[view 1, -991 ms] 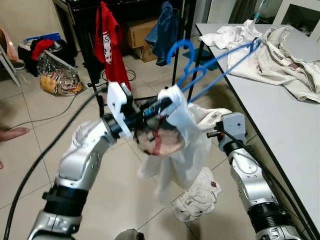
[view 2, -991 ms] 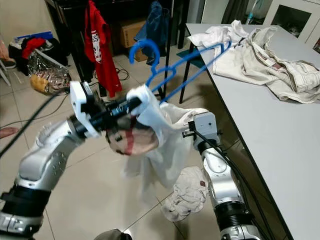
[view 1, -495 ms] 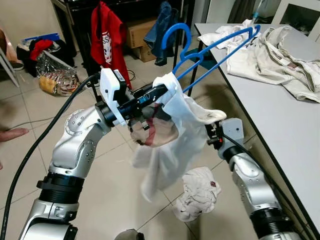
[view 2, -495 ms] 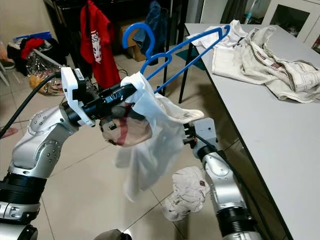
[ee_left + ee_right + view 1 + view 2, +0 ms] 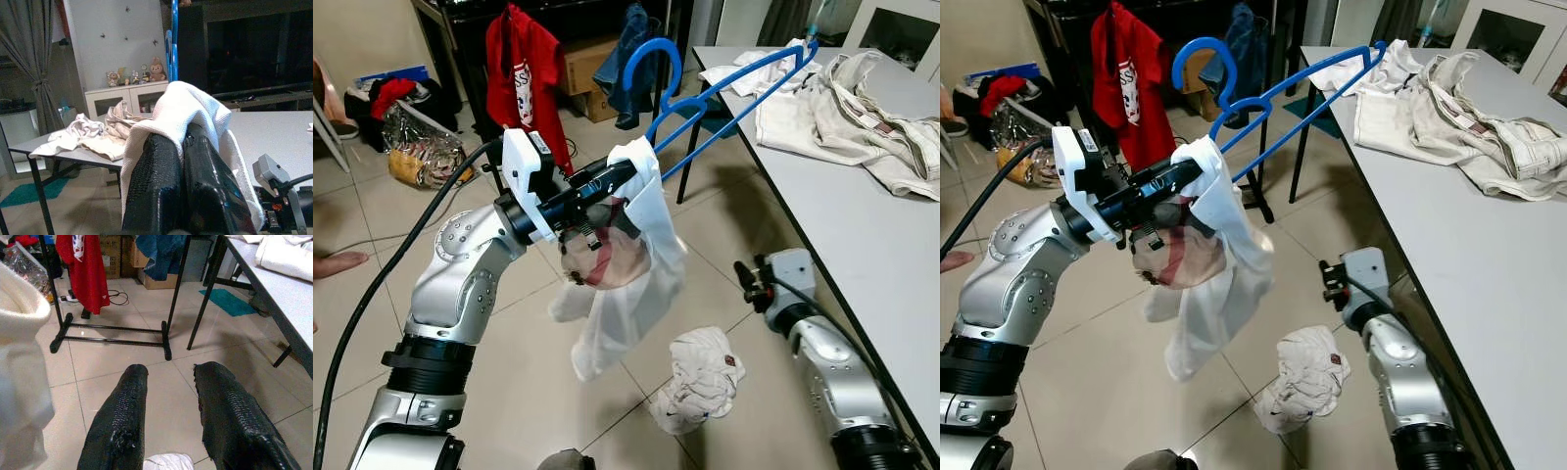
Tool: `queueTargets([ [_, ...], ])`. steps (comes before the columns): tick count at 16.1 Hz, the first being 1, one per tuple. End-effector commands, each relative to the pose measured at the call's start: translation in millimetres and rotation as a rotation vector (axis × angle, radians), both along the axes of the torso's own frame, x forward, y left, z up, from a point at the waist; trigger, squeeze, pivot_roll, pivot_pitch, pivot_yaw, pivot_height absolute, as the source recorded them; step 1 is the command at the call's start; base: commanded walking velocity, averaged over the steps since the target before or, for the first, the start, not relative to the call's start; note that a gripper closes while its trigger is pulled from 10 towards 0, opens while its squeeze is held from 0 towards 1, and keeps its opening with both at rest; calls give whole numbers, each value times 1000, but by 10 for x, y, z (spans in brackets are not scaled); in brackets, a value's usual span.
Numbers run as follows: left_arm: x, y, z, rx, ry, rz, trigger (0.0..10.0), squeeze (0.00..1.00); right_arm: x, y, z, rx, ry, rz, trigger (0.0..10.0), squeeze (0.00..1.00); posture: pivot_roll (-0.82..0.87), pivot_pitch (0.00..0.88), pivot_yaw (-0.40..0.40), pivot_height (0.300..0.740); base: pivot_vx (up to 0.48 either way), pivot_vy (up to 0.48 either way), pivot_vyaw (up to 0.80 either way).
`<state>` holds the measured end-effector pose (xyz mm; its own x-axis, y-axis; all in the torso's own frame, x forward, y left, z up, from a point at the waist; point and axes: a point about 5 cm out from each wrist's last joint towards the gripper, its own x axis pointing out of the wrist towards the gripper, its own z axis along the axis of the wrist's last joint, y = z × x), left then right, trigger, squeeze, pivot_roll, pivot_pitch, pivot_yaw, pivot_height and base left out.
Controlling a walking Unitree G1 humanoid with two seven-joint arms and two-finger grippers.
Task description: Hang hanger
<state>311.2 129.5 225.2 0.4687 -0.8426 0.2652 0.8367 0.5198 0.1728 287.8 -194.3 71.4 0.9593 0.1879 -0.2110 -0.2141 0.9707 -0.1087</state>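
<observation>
A crumpled white cloth (image 5: 697, 377) lies on the tiled floor (image 5: 519, 362) beside the low right gripper (image 5: 171, 431), fingers apart and empty; bare tiles stretch left; the grey table edge (image 5: 822, 245) bounds the right; the left gripper (image 5: 628, 174), raised mid-air, pinches a white garment (image 5: 626, 274) draped on the blue hanger (image 5: 705, 98); beyond, a black rack (image 5: 168, 308) holds a red shirt (image 5: 517, 69).

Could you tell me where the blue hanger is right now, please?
The blue hanger is held up in the left gripper with a white shirt, its far end reaching over the table.

Bare floor (image 5: 724, 245) between garment rack (image 5: 112, 328) and table (image 5: 862, 245).
</observation>
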Motion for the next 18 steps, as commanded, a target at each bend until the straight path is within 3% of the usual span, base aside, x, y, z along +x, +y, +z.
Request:
queueTargets([
  [1,23,22,96,-11,-32,-3,10000,0,-34,-95,-9,15,19,-23,10000,0,-4,0,9,723,0,0,0],
  [3,28,23,121,-12,-42,-1,10000,0,-84,-180,-76,17,54,-43,10000,0,-5,0,9,723,0,0,0],
  [4,43,30,152,-11,-55,0,10000,0,-178,-238,-231,9,136,-42,10000,624,-6,0,8,723,0,0,0],
  [6,56,33,174,-8,-65,0,10000,0,-241,-266,-339,-4,191,-40,10000,616,-6,0,8,723,0,0,0],
  [7,71,39,206,-2,-76,-1,10000,0,-271,-274,-385,-7,212,-44,10000,318,-8,0,13,723,0,0,0],
  [8,78,43,222,2,-82,-1,10000,0,-279,-294,-399,-6,221,-55,10000,318,-10,0,15,723,0,0,0],
  [9,87,53,236,10,-88,0,10000,0,-286,-349,-412,4,236,-79,10000,0,-9,0,18,723,0,0,0],
  [10,89,58,235,13,-89,1,10000,0,-296,-381,-419,24,251,-86,10000,0,-9,0,19,723,0,0,0],
  [12,87,64,224,16,-90,2,10000,0,-401,-346,-481,178,343,4,10000,745,-8,0,18,723,0,0,0],
  [13,86,63,223,15,-90,2,10000,0,-439,-290,-492,240,364,49,10000,1000,-8,0,17,723,0,0,0],
  [14,85,57,225,12,-90,1,10000,0,-498,-173,-491,332,386,123,10000,1000,-6,0,15,723,0,0,0],
  [16,89,11,220,2,-89,-7,10000,0,-512,32,-488,405,397,198,10000,961,-1,0,15,723,0,0,0],
  [18,78,-33,191,-5,-81,-20,10000,0,-476,122,-490,405,402,222,10000,0,-5,0,19,723,0,0,0],
])
